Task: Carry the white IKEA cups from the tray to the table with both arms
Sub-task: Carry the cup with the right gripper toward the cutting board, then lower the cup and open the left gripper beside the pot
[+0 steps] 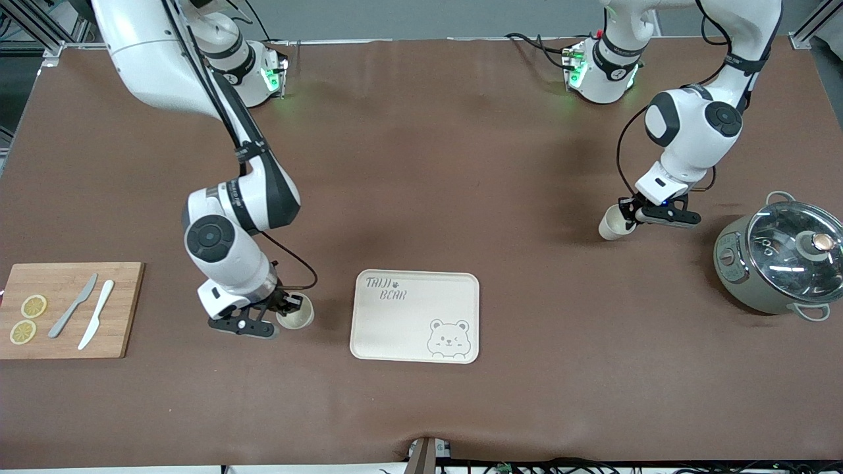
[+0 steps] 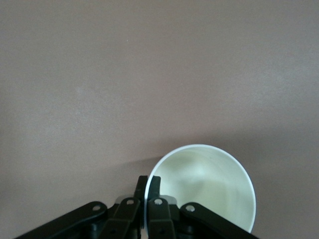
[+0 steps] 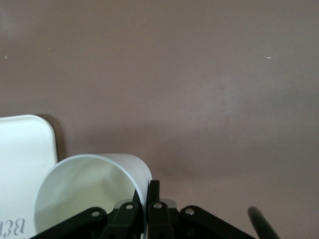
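Two white IKEA cups are in view, each pinched by its rim. My right gripper point(image 1: 284, 309) point(image 3: 146, 186) is shut on the wall of one cup point(image 1: 296, 317) point(image 3: 84, 191), one finger inside and one outside. That cup is tilted just beside the bear tray point(image 1: 415, 316), toward the right arm's end. My left gripper point(image 1: 630, 212) point(image 2: 148, 181) is shut on the rim of the other cup point(image 1: 612, 225) point(image 2: 209, 184). That cup hangs tilted over bare table toward the left arm's end.
The tray's corner point(image 3: 22, 164) shows beside the right cup. A wooden board point(image 1: 66, 309) with two lemon slices and two knives lies at the right arm's end. A pot with a glass lid point(image 1: 784, 257) stands at the left arm's end.
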`<state>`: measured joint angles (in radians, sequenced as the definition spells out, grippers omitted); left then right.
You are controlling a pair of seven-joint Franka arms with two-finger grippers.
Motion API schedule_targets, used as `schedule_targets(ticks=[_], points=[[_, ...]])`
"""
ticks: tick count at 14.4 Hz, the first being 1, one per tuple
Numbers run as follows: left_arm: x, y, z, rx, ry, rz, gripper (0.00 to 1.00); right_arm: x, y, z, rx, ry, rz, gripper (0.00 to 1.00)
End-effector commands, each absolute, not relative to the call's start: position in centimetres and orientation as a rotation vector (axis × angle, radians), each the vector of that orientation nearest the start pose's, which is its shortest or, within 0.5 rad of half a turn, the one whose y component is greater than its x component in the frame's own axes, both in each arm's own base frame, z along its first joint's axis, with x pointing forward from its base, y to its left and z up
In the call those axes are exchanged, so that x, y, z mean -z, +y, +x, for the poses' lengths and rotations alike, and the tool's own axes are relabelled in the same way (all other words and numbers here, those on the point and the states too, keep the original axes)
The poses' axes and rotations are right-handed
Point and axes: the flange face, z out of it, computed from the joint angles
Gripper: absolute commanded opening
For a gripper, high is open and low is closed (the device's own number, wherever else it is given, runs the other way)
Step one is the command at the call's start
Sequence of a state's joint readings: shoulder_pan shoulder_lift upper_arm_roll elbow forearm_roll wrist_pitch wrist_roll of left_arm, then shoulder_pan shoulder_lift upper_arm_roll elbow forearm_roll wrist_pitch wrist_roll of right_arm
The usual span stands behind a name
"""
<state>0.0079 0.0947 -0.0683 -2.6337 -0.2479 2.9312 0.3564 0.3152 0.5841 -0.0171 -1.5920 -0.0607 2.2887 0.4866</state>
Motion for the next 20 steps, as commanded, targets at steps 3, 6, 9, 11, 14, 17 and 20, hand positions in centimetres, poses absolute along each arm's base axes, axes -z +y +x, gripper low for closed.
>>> schedule_targets(ticks=[3,6,9,11,14,17,20], points=[[-22.7,-1.0,45.1,0.369,0.288,-3.155,0.00,-31.0,15.7,65.0,0.210,0.124,-3.102,0.00],[-22.4,-0.9,45.2,0.375,0.283,-3.152,0.00,-29.3,12.0,64.4,0.240,0.041,-3.106,0.00],[-22.3,-1.0,45.2,0.373,0.286,-3.152,0.00,-28.6,8.5,64.3,0.207,-0.015,-3.066,0.00],[-22.4,-1.0,45.2,0.377,0.297,-3.149,0.00,-27.9,6.0,63.9,0.209,-0.071,-3.022,0.00],[-22.3,-1.0,45.2,0.376,0.338,-3.142,0.60,-26.8,2.8,63.3,0.214,-0.137,-2.989,0.00],[-22.3,-1.0,45.2,0.378,0.345,-3.140,0.65,-26.1,0.1,63.0,0.238,-0.208,-2.994,0.00],[-22.3,-1.0,45.2,0.378,0.345,-3.140,0.65,-25.5,-0.8,62.6,0.240,-0.231,-2.998,0.00]])
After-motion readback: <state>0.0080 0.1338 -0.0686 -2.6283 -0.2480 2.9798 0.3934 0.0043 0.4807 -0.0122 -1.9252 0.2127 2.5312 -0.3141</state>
